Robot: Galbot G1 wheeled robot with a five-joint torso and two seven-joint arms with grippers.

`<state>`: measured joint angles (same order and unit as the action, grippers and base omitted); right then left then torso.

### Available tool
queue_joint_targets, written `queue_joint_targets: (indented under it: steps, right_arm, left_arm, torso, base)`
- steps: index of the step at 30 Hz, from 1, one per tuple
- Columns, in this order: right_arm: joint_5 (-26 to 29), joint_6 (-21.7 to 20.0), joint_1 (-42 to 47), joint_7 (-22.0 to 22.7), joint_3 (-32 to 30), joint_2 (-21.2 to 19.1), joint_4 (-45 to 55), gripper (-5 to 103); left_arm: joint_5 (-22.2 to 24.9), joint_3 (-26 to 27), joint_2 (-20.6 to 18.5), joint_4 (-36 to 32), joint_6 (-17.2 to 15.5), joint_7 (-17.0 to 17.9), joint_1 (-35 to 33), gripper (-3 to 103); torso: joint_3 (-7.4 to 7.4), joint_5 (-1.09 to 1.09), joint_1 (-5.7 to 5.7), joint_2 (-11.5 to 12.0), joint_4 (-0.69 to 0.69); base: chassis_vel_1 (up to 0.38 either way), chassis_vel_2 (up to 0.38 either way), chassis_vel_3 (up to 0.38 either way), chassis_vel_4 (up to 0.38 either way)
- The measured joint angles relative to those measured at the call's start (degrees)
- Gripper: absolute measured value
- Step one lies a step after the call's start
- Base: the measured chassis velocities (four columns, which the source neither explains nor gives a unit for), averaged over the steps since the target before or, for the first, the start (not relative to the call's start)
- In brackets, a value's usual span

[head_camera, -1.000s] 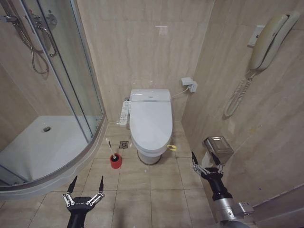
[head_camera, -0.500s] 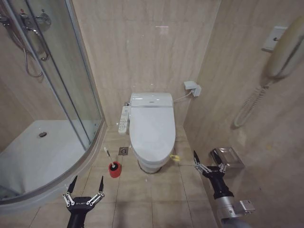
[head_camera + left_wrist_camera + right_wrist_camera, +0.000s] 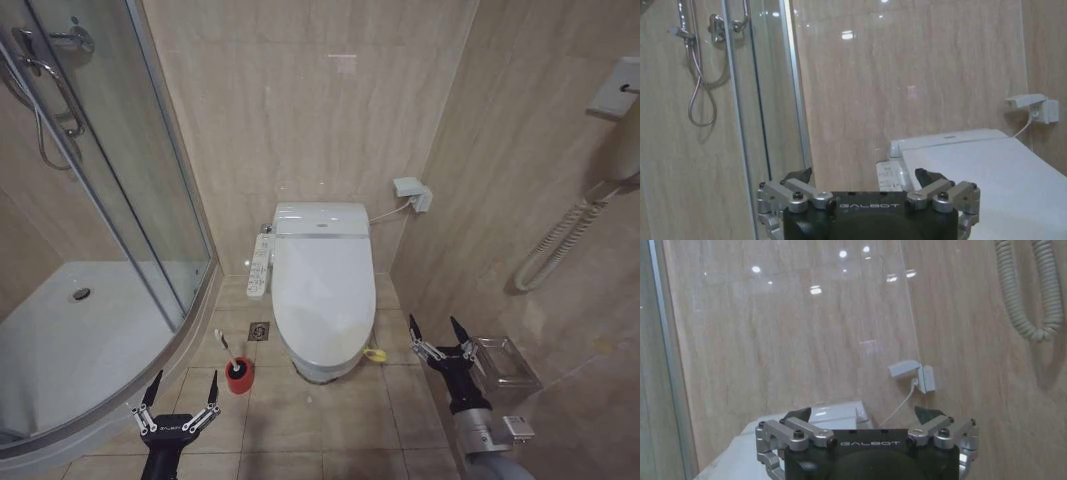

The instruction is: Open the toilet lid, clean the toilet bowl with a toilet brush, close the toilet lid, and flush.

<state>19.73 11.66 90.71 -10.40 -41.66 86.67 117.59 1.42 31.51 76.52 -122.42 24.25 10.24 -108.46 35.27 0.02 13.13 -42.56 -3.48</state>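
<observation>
- My left pincer (image 3: 181,389): low at my left, above the floor tiles, prongs spread wide, holding nothing. It is well short of the toilet. In my left wrist view (image 3: 867,181) its prongs frame the wall and the button panel.
- My right pincer (image 3: 439,334): low at my right, near the side wall, prongs spread wide, holding nothing. It hangs just beside the steel paper holder (image 3: 505,362). Seen again in my right wrist view (image 3: 867,416).
- Lid (image 3: 321,290): white, glossy, shut flat over the bowl, in the middle ahead of me. A green-yellow strap (image 3: 375,353) sticks out at its near right edge.
- Bowl (image 3: 318,372): covered by the lid; only its base shows on the floor. A long white button panel (image 3: 260,265) runs along its left side.
- Brush (image 3: 226,349): standing tilted in a red cup (image 3: 239,375) on the floor, left of the bowl's front, pale handle leaning left.
- Shower cabin (image 3: 120,200): glass, at far left, with its white tray.
- Socket (image 3: 412,190): on the right wall by the corner, right of the toilet, cord running to it.
- Wall phone cord (image 3: 560,240): coiled, on the right wall.
</observation>
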Motion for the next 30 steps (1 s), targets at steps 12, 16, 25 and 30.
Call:
queue_joint_targets:
  steps: [12, 16, 25, 30]
  right_arm:
    - [-1.80, 0.38, -0.85, 2.40, -0.25, 0.50, -0.91, 100]
    - [-3.28, 1.02, -1.60, 2.37, -0.85, 0.28, -1.44, 100]
    - [-6.73, -0.85, -1.23, 2.84, 0.64, -1.12, -3.38, 100]
    - [-8.69, -1.05, -1.53, 3.34, 1.72, -2.67, -6.92, 100]
  left_arm:
    - [0.00, 0.00, 0.00, 0.00, 0.00, 0.00, 0.02, 100]
    - [0.00, 0.00, 0.00, 0.00, 0.00, 0.00, 0.03, 100]
    - [0.00, 0.00, 0.00, 0.00, 0.00, 0.00, 0.01, 100]
    - [0.00, 0.00, 0.00, 0.00, 0.00, 0.00, 0.00, 100]
  torso:
    - [0.02, -0.03, 0.05, 0.00, -0.01]
    - [0.04, -0.02, 0.11, 0.02, 0.01]
    - [0.00, -0.01, 0.02, 0.00, -0.01]
    - [0.00, -0.02, 0.01, 0.00, 0.00]
  base:
    - [-0.080, 0.085, 0.091, -0.095]
    - [-0.134, 0.153, 0.139, -0.151]
    - [0.002, 0.008, 0.004, 0.007]
    - [0.014, -0.007, -0.009, 0.009]
